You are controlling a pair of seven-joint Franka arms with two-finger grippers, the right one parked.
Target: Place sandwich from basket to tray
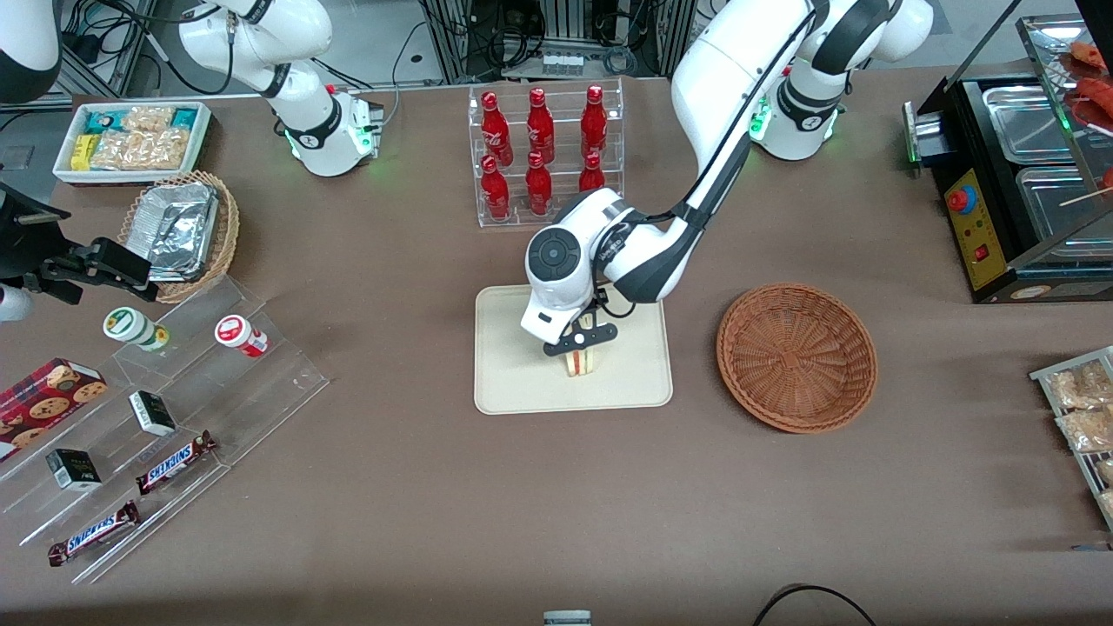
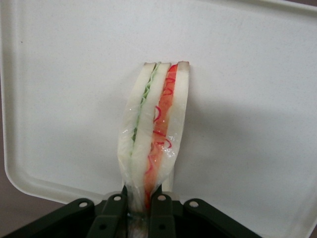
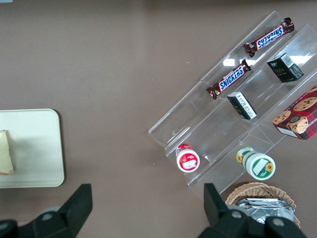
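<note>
The sandwich (image 1: pixel 581 362), a pale wedge with green and red layers in clear wrap, stands on edge over the middle of the cream tray (image 1: pixel 522 387). My left gripper (image 1: pixel 581 342) is directly above it, shut on its upper end. In the left wrist view the black fingers (image 2: pixel 162 210) pinch the wrap of the sandwich (image 2: pixel 153 124), which hangs down against the tray (image 2: pixel 247 99). I cannot tell whether its lower end rests on the tray. The reddish-brown basket (image 1: pixel 796 356) sits empty beside the tray, toward the working arm's end. The right wrist view catches the sandwich (image 3: pixel 5 153) on the tray (image 3: pixel 34 148).
A clear rack of red bottles (image 1: pixel 543 152) stands farther from the camera than the tray. An acrylic stepped stand (image 1: pixel 156 417) with snacks, a foil-lined basket (image 1: pixel 183 226) and a white snack box (image 1: pixel 130 139) lie toward the parked arm's end. A black food warmer (image 1: pixel 1017 174) sits at the working arm's end.
</note>
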